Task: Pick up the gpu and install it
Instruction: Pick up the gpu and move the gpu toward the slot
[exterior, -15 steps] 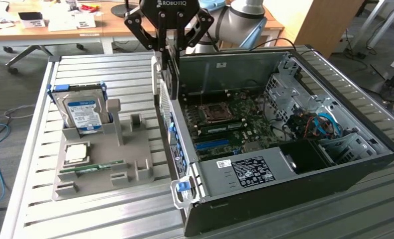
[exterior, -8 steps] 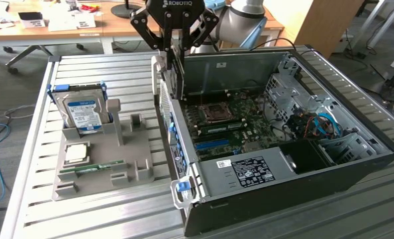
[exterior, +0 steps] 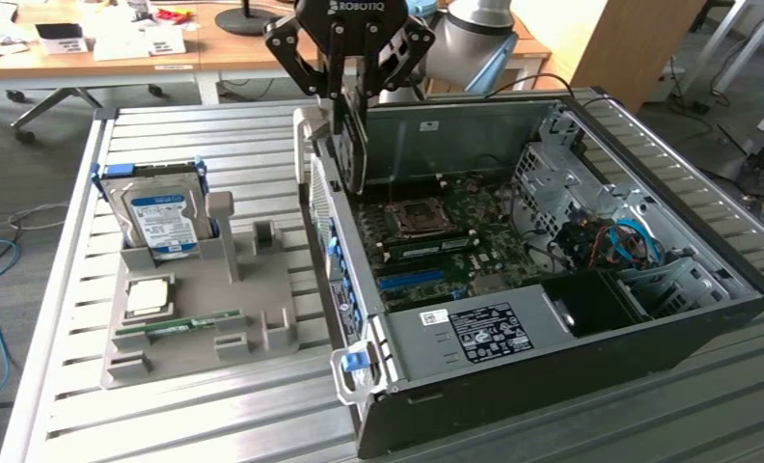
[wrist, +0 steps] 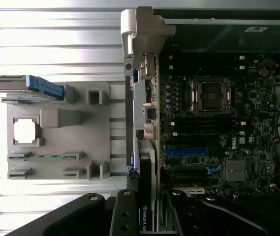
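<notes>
A thin, flat, dark rectangular gpu (exterior: 343,154) (wrist: 148,169) is gripped by the black linkage-fingered gripper (exterior: 347,101) (wrist: 149,209), whose jaws are closed on the card's upper edge. The card is held on edge, hanging straight down from the fingers. It is placed over the open black metal computer case (exterior: 511,415) (wrist: 144,29), just inside the case wall that faces the exterior view's left. It is above the green motherboard (exterior: 447,231) (wrist: 203,128) lying in the case. The card's lower edge does not touch the board. In the wrist view the card is seen edge-on along that same case wall, near the blue slot (wrist: 186,152) of the motherboard.

Outside the case, on the exterior view's left, a grey moulded plastic parts tray (exterior: 196,318) (wrist: 56,147) is laid on the slatted aluminium table (exterior: 202,405) (wrist: 46,49). In the tray's part farthest from the case front, a boxy silver hard drive with a blue label (exterior: 161,217) is stood upright. A square silver processor chip (exterior: 148,297) (wrist: 25,131) and a slim green memory stick (exterior: 177,328) (wrist: 46,157) are laid nearer the case front.
</notes>
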You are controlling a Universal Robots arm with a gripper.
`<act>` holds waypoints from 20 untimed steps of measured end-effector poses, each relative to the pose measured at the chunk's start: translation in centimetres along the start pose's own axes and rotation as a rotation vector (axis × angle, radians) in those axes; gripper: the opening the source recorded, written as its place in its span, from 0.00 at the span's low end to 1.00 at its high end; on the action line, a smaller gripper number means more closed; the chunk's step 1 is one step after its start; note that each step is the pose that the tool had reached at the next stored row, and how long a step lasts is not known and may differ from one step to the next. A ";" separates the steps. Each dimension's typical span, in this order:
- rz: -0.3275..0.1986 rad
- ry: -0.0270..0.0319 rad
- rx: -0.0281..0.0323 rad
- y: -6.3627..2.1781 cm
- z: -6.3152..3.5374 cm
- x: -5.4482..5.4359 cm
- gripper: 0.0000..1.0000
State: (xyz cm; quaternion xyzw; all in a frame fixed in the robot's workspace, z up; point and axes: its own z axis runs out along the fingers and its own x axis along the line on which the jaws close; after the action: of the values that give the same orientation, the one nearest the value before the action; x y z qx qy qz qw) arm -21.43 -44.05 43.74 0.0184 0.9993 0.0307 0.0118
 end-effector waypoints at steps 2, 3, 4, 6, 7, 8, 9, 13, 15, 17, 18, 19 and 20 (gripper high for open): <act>0.000 0.0000 -0.0001 0.01 0.00 -0.2 0.27; 0.000 0.0000 -0.0001 0.01 0.01 -0.3 0.27; 0.000 0.0000 -0.0001 0.02 0.01 -0.4 0.27; 0.000 0.0000 -0.0001 0.02 0.01 -0.6 0.27; 0.000 0.0000 -0.0002 0.03 0.02 -0.7 0.27; 0.000 0.0000 -0.0003 0.03 0.02 -0.8 0.27; 0.000 0.0000 -0.0003 0.02 0.02 -0.8 0.27; 0.000 0.0000 -0.0003 0.03 0.02 -0.8 0.27; 0.000 0.0000 -0.0004 0.03 0.03 -0.9 0.27; 0.000 0.0000 -0.0003 0.04 0.02 -1.1 0.27; 0.000 0.0000 -0.0003 0.05 0.03 -1.3 0.27; 0.000 0.0001 -0.0003 0.05 0.03 -1.4 0.27; 0.000 0.0001 -0.0003 0.06 0.04 -1.6 0.27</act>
State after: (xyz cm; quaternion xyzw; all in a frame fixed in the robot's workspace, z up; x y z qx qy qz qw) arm -19.84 -44.05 43.74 0.0185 0.9993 0.0309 0.0118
